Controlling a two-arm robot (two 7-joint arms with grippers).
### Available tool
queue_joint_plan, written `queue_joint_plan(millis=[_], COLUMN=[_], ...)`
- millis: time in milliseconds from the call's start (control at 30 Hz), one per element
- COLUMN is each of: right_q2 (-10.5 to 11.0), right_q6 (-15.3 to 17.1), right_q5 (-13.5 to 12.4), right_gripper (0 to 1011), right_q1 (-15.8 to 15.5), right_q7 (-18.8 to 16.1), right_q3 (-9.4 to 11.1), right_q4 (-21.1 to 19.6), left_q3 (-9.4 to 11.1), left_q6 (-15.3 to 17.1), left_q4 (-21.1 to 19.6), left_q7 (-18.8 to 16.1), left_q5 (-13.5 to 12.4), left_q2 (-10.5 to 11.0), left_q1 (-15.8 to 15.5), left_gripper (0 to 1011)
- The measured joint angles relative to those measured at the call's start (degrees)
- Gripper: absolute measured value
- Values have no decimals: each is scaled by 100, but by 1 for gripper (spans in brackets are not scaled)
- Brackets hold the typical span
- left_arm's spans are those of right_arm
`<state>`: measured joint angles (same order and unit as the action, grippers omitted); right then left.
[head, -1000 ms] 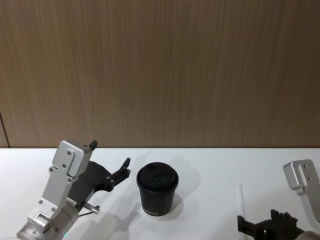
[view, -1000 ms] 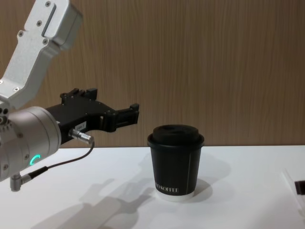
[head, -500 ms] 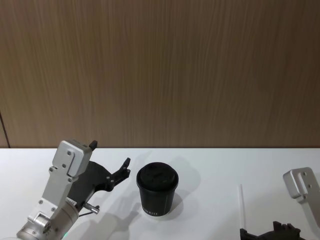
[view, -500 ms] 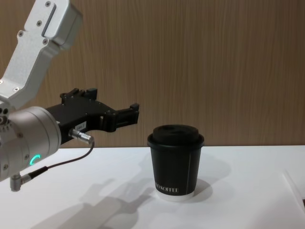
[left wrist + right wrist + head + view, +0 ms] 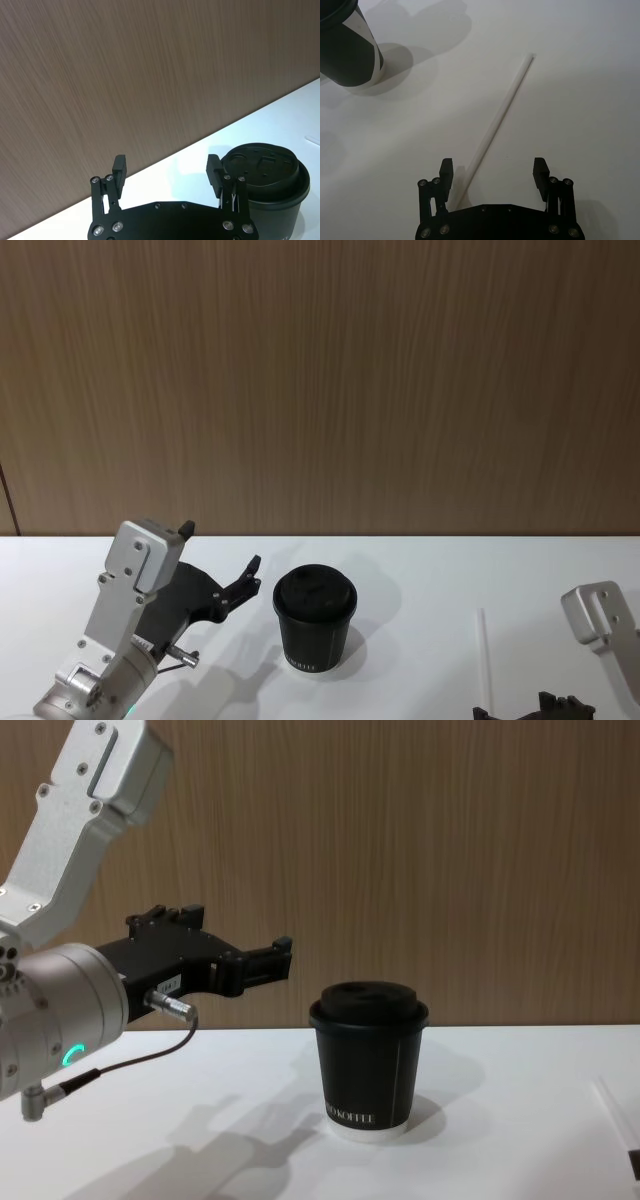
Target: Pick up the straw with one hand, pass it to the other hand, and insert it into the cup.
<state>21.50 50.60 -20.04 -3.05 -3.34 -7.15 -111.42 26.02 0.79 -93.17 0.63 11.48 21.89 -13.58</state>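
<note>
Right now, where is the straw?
In the head view the straw lies flat on the table on the robot's right, right of the cup, its near end at the open right gripper.

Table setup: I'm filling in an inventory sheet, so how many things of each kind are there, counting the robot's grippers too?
Cups: 1, the black lidded cup
Straws: 1, the white straw lying flat
Grippers: 2, the left gripper open beside the cup, and the right gripper open over the straw
Total: 4
</note>
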Motion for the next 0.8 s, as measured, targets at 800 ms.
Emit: queue_joint_plan(millis=[800], right_q2=[-150], right_q6=[-73], right_q5=[115], right_gripper=[992], right_q1=[18], right_q7=[-25], right_q3=[-24], right_q4=[121], left_q3=[0], left_q6=[0], left_q4=[0], left_q7=[0], left_q5=[0], left_q2=[0], left_q1=[0], left_gripper=[1003])
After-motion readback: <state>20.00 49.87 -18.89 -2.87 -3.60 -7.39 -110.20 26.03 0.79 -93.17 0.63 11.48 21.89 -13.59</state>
